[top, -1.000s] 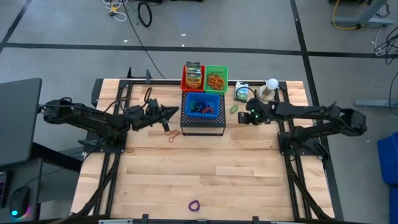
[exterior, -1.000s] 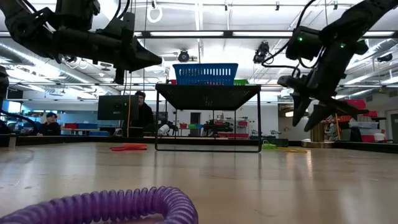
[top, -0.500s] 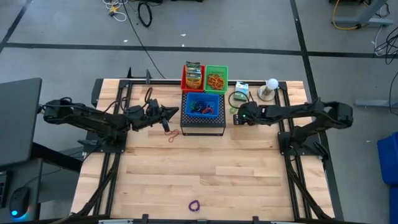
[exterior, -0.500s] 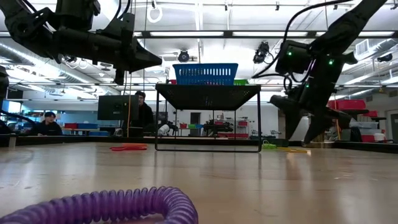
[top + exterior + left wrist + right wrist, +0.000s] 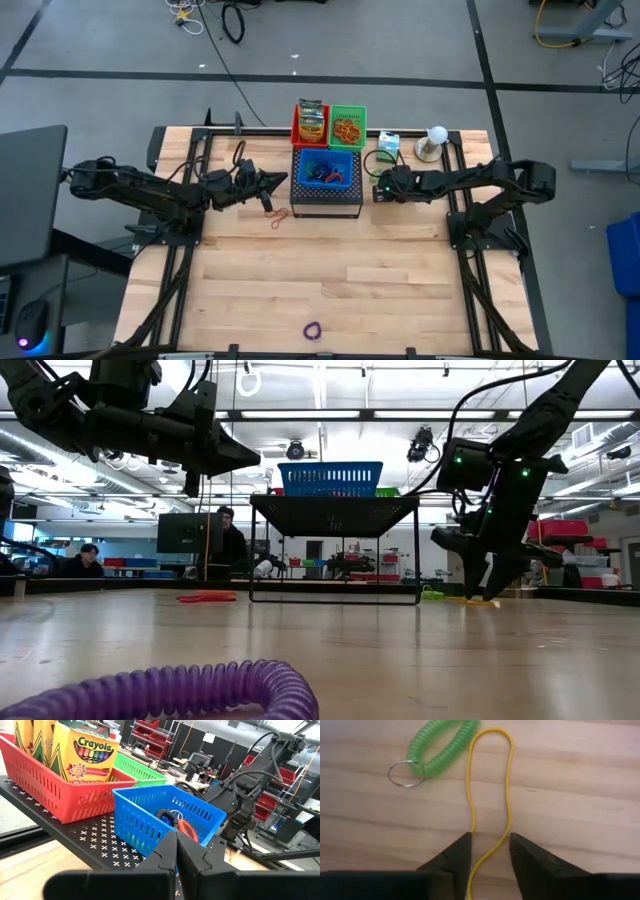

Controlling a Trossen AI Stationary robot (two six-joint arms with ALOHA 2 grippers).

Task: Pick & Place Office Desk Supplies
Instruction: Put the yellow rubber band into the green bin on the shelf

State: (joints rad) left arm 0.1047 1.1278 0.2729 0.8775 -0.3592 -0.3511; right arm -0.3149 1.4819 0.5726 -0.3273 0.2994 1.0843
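My right gripper (image 5: 490, 845) is open and low over the table, right of the black perforated stand (image 5: 326, 206). Its fingers stand on either side of a thin yellow rubber band (image 5: 509, 795) lying flat on the wood. A green coiled loop (image 5: 442, 751) with a metal ring lies just beyond the band. My left gripper (image 5: 283, 181) is shut and hovers at the stand's left side, facing the blue basket (image 5: 140, 820) that holds coiled loops. Red rubber bands (image 5: 278, 218) and a purple loop (image 5: 313, 330) lie on the table. My right gripper comes at the yellow band from above, its fingertips (image 5: 462, 847) straddling the band's near end (image 5: 471, 827). I cannot tell whether they touch the band, which lies slack on the table.
A red basket (image 5: 299, 128) with crayon boxes and a green basket (image 5: 348, 108) of rubber bands stand behind the blue one. A green-white box (image 5: 389, 143) and a white ball on a stand (image 5: 437, 135) sit at the far right. People sit beyond the table.
My right gripper has moved toward the table's left, away from the white ball and toward the black stand, and has come down close to the tabletop over the yellow band.
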